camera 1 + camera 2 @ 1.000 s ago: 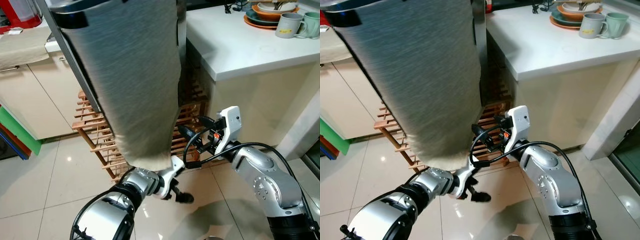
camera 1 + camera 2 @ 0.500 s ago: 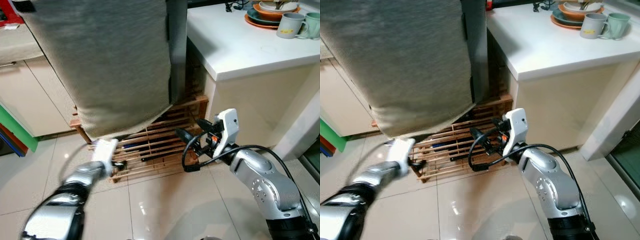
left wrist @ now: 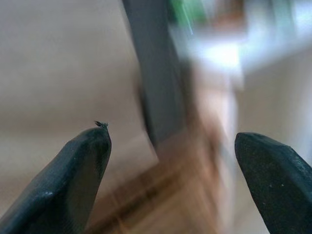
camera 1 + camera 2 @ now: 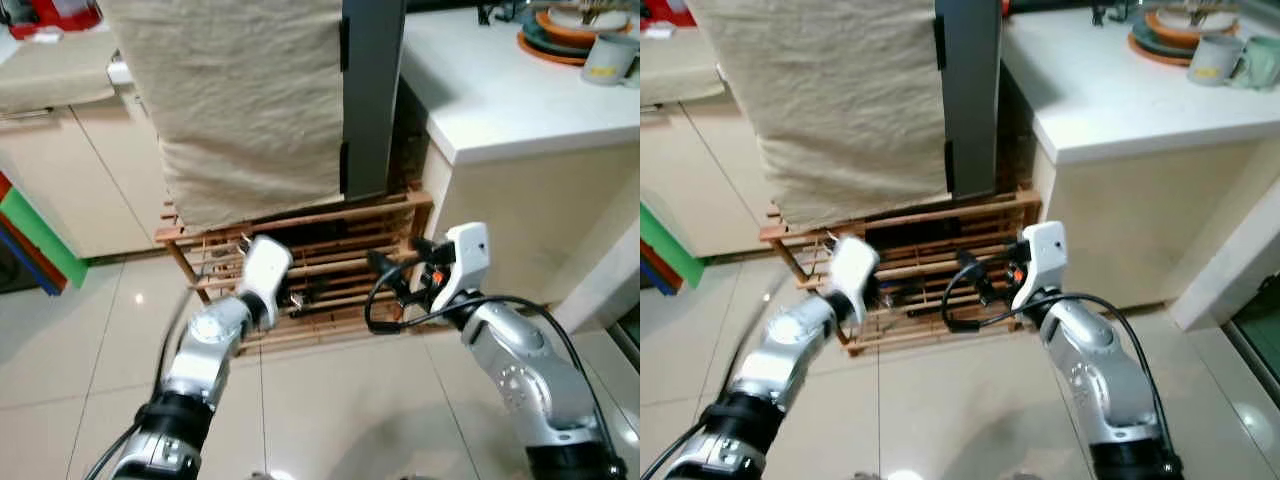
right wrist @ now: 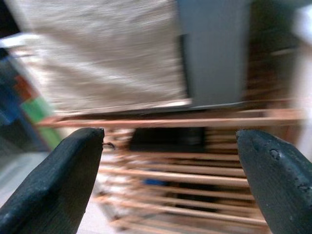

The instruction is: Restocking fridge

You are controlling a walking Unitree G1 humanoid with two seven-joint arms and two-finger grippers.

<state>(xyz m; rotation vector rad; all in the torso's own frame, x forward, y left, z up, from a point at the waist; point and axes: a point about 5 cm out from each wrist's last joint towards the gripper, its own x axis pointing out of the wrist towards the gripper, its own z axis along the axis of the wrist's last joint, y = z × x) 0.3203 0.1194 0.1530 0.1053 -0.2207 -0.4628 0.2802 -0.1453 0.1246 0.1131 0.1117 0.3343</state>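
Left gripper [image 3: 170, 180], fingers spread wide and empty, is raised toward the cloth-draped grey fridge door [image 4: 372, 90] ahead, having just pushed it shut.

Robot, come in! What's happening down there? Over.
Left gripper open, raised before the cloth. Right gripper open, facing the wooden rack. Nothing held. Cloth hangs over the grey door.
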